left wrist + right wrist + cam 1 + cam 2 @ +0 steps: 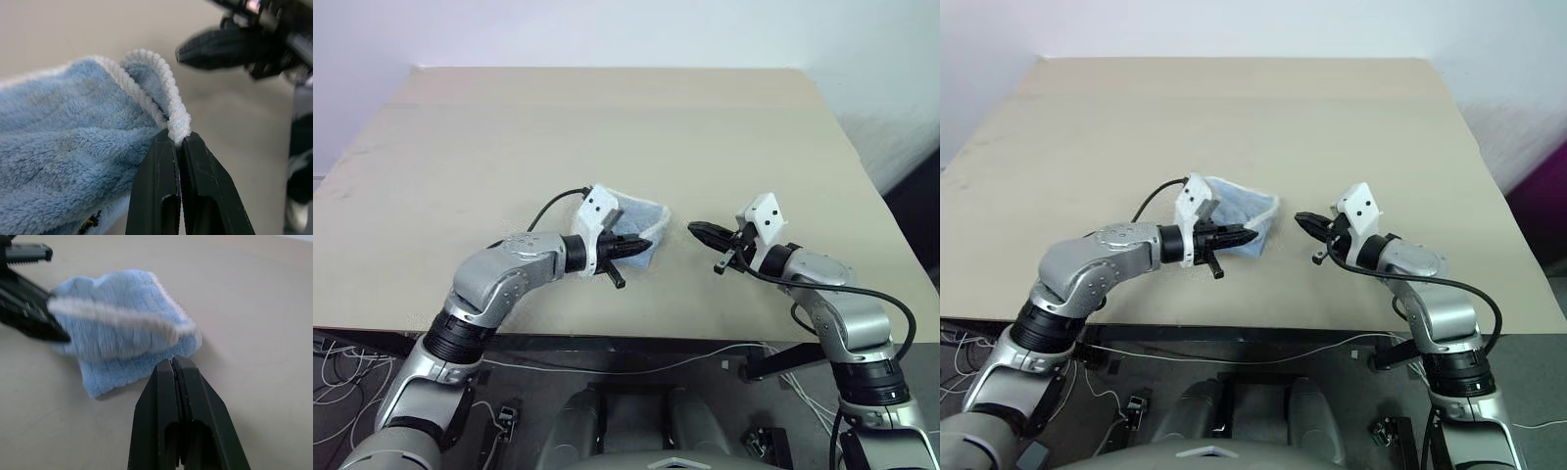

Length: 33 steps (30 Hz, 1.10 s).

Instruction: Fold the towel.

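Observation:
The towel (642, 212), light blue terry cloth with white stitched edging, lies bunched and doubled over near the front middle of the table. My left gripper (647, 245) is shut on its white edge (176, 115), holding that edge over the rest of the cloth. A small dark printed mark (90, 223) shows on the cloth under the fingers. My right gripper (693, 229) hangs shut and empty a short way to the right of the towel, tips pointing at it. The right wrist view has the towel (122, 333) just beyond the shut fingertips (166, 369).
The beige table (607, 117) stretches wide behind and to both sides of the towel. Its front edge (636, 338) runs just below the grippers, with cables (342, 382) on the floor beneath.

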Motion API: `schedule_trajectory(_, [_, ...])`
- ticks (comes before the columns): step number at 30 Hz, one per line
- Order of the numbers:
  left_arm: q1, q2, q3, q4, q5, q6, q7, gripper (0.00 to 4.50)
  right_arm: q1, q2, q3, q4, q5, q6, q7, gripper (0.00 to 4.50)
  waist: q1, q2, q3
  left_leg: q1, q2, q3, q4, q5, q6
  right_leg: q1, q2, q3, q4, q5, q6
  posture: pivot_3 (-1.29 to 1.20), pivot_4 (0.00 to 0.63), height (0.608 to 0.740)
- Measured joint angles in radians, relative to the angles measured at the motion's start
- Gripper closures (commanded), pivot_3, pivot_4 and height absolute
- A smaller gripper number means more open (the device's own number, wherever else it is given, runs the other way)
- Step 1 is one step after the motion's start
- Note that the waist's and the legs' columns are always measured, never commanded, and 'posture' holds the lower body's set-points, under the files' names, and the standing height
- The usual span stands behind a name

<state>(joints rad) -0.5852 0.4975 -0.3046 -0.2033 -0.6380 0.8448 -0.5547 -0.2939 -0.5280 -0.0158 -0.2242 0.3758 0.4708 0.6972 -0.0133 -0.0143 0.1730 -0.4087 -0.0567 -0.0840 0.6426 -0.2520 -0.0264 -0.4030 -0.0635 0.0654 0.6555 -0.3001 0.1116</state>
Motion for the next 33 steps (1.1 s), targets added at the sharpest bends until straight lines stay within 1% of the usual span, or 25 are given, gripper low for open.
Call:
schedule_trajectory(3, [0.0, -0.013, -0.006, 0.013, 0.034, 0.0, -0.022, 4.45, 0.0, 0.0, 0.0, -0.009, 0.0, 0.0, -0.003, 4.5, 0.0, 0.0, 0.0, 0.0, 0.0, 0.0, 0.0, 0.0, 0.0, 0.0, 0.0, 0.0, 0.0, 0.0, 0.0, 0.0, 0.15, 0.74])
schedule_trajectory(4, [0.0, -0.017, -0.004, 0.014, 0.041, 0.001, -0.029, 3.99, 0.0, 0.0, 0.0, -0.009, 0.0, 0.0, -0.003, 4.5, 0.001, 0.0, 0.0, 0.0, 0.0, 0.0, 0.0, 0.0, 0.0, 0.0, 0.0, 0.0, 0.0, 0.0, 0.0, 0.0, 0.15, 0.74])
schedule_trajectory(5, [0.0, -0.023, -0.001, 0.016, 0.043, 0.001, -0.032, 3.86, 0.0, 0.0, 0.0, -0.009, 0.0, 0.0, -0.003, 4.5, 0.001, 0.0, 0.0, 0.0, 0.0, 0.0, 0.0, 0.0, 0.0, 0.0, 0.0, 0.0, 0.0, 0.0, 0.0, 0.0, 0.15, 0.74])
schedule_trajectory(8, [0.003, -0.048, 0.028, 0.026, 0.039, 0.01, -0.035, 2.94, 0.0, 0.0, 0.0, -0.009, 0.0, 0.0, -0.003, 4.5, 0.001, 0.0, 0.0, 0.0, 0.0, 0.0, 0.0, 0.0, 0.0, 0.0, 0.0, 0.0, 0.0, 0.0, 0.0, 0.0, 0.15, 0.74])
schedule_trajectory(13, [0.01, -0.074, 0.121, 0.007, -0.01, 0.049, -0.039, 1.36, -0.006, 0.0, 0.001, -0.008, -0.001, 0.0, -0.003, 4.5, -0.001, 0.0, 0.0, 0.0, 0.0, 0.0, 0.0, 0.0, 0.0, 0.0, 0.0, 0.0, 0.0, 0.0, 0.0, 0.0, 0.15, 0.74])
schedule_trajectory(16, [0.062, -0.065, 0.209, -0.028, -0.073, 0.075, -0.054, 1.36, -0.018, 0.001, 0.001, -0.006, -0.001, 0.003, -0.011, 4.5, -0.003, 0.0, 0.0, 0.0, 0.001, 0.0, 0.0, 0.0, 0.0, 0.0, 0.0, 0.0, 0.0, 0.0, 0.0, 0.0, 0.15, 0.74])
schedule_trajectory(17, [0.073, -0.066, 0.254, -0.025, -0.086, 0.076, -0.046, 1.54, -0.031, 0.005, 0.001, -0.005, -0.001, 0.003, -0.017, 4.5, -0.002, 0.0, 0.0, 0.0, 0.001, 0.0, 0.001, 0.0, 0.0, 0.0, 0.0, 0.0, 0.001, 0.0, 0.0, 0.0, 0.15, 0.74])
schedule_trajectory(20, [0.069, -0.066, 0.358, 0.011, -0.078, 0.032, -0.005, 2.34, -0.067, 0.024, 0.001, 0.003, 0.0, 0.006, -0.033, 4.5, 0.0, 0.0, 0.0, 0.0, 0.001, 0.0, 0.001, 0.0, 0.0, 0.0, 0.0, 0.0, 0.001, 0.0, 0.0, 0.0, 0.15, 0.74])
schedule_trajectory(21, [0.063, -0.065, 0.38, 0.04, -0.055, 0.001, 0.012, 2.74, -0.081, 0.036, 0.001, 0.009, 0.001, 0.007, -0.037, 4.5, 0.001, 0.0, 0.0, 0.0, 0.0, 0.0, 0.002, 0.0, 0.0, 0.0, 0.0, 0.0, 0.001, 0.0, 0.0, 0.0, 0.15, 0.74])
schedule_trajectory(22, [0.061, -0.065, 0.389, 0.064, -0.033, -0.023, 0.021, 2.98, -0.091, 0.044, 0.003, 0.018, 0.001, 0.01, -0.041, 4.5, 0.001, 0.0, 0.0, 0.0, 0.0, 0.0, 0.001, 0.0, 0.0, 0.0, 0.0, 0.0, 0.001, 0.0, 0.0, 0.0, 0.15, 0.74])
schedule_trajectory(24, [0.057, -0.068, 0.395, 0.117, 0.006, -0.067, 0.028, 3.71, -0.119, 0.071, 0.02, 0.046, -0.003, 0.013, -0.046, 4.5, 0.002, 0.0, 0.0, 0.0, 0.0, 0.0, 0.001, 0.0, 0.0, 0.0, 0.0, 0.0, 0.001, 0.0, 0.0, 0.0, 0.15, 0.74])
schedule_trajectory(25, [0.051, -0.073, 0.392, 0.147, 0.025, -0.089, 0.026, 3.96, -0.136, 0.091, 0.033, 0.066, -0.008, 0.013, -0.049, 4.5, 0.001, 0.0, 0.0, 0.0, 0.0, 0.0, 0.001, 0.0, 0.0, 0.0, 0.0, 0.0, 0.001, 0.0, 0.0, 0.0, 0.15, 0.74])
schedule_trajectory(26, [0.033, -0.08, 0.376, 0.186, 0.051, -0.119, 0.016, 4.38, -0.165, 0.127, 0.057, 0.101, -0.014, 0.014, -0.055, 4.5, 0.001, 0.0, 0.0, 0.0, 0.0, 0.0, 0.001, 0.0, 0.0, 0.0, 0.001, -0.001, 0.001, 0.0, 0.0, 0.0, 0.15, 0.74])
schedule_trajectory(28, [0.02, -0.085, 0.338, 0.204, 0.082, -0.15, -0.016, 4.45, -0.193, 0.169, 0.086, 0.15, -0.021, 0.014, -0.064, 4.5, 0.001, 0.0, 0.0, 0.0, 0.0, 0.0, 0.001, 0.0, 0.0, 0.0, 0.001, -0.001, 0.001, 0.0, 0.0, 0.0, 0.15, 0.74])
schedule_trajectory(33, [0.021, -0.076, 0.174, 0.305, 0.215, -0.251, -0.135, 4.45, -0.234, 0.266, 0.15, 0.355, -0.066, 0.018, -0.076, 4.5, -0.001, 0.0, 0.0, -0.001, -0.001, 0.0, 0.001, 0.0, 0.0, -0.002, 0.001, 0.0, 0.001, 0.0, 0.0, 0.0, 0.15, 0.74])
